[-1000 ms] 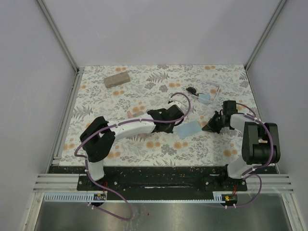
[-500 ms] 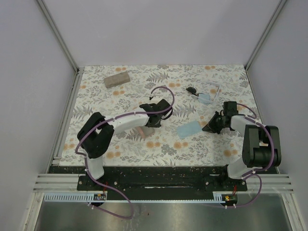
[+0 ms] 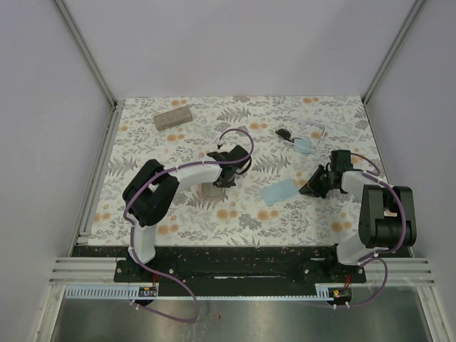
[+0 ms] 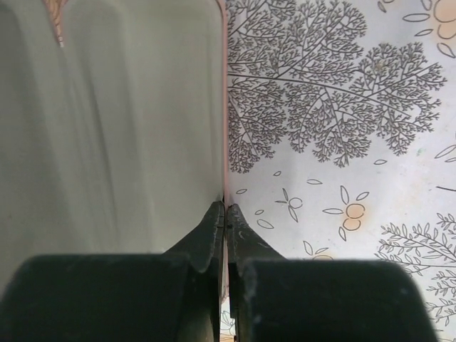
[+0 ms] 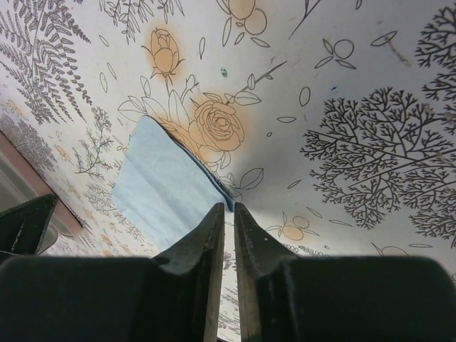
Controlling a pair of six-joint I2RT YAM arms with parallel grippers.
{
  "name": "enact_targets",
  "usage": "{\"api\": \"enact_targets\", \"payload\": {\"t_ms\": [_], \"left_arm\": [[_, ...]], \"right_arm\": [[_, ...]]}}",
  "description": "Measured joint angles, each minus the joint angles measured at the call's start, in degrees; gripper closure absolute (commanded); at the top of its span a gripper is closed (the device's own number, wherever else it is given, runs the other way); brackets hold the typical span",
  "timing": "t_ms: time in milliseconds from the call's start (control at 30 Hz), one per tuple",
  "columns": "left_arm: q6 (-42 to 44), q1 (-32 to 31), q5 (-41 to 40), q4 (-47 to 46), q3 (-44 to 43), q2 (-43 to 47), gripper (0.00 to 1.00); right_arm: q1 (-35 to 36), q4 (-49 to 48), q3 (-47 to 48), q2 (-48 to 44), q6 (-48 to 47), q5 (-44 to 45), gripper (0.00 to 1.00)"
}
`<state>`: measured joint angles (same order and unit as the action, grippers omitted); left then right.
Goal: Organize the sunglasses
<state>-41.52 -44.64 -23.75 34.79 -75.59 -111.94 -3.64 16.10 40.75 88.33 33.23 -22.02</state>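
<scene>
Compared with a second earlier, the left gripper had drawn back from beside the near blue cloth to the left and down to the pink case. In the last half second it shifted only a little, while its elbow swung closer in. The pink case under it had nudged slightly toward the far edge. The right gripper, both cloths and both pairs of sunglasses lay where they had been.

The black sunglasses and the white sunglasses sat near the far edge toward the right corner, untouched. The second blue cloth lay just on their near side. A tan case rested near the far left corner.

The overhead view hid how the left gripper met the case. The left wrist view showed it: the left gripper was clenched on the thin pink rim of the open pink case, whose grey lining filled the left half of that view.

The right wrist view showed the right gripper closed to a slit just above the tabletop, with a corner of the near blue cloth lying right at its tips. Whether that corner was pinched could not be told.
</scene>
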Motion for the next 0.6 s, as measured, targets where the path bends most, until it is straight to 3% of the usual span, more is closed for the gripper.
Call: {"api": "enact_targets", "payload": {"t_ms": [200, 433, 600], "left_arm": [[4.98, -1.16, -0.42, -0.72, -0.35, -0.46, 1.00], [8.66, -6.03, -0.70, -2.25, -0.33, -0.66, 1.00], [10.12, -7.85, -0.17, -3.41, -0.33, -0.66, 0.94]], "right_arm": [[0.00, -0.04, -0.37, -0.15, 0.02, -0.04, 0.81], [0.00, -0.48, -0.55, -0.20, 0.02, -0.09, 0.73], [0.00, -1.01, -0.96, -0.79, 0.04, -0.09, 0.71]]}}
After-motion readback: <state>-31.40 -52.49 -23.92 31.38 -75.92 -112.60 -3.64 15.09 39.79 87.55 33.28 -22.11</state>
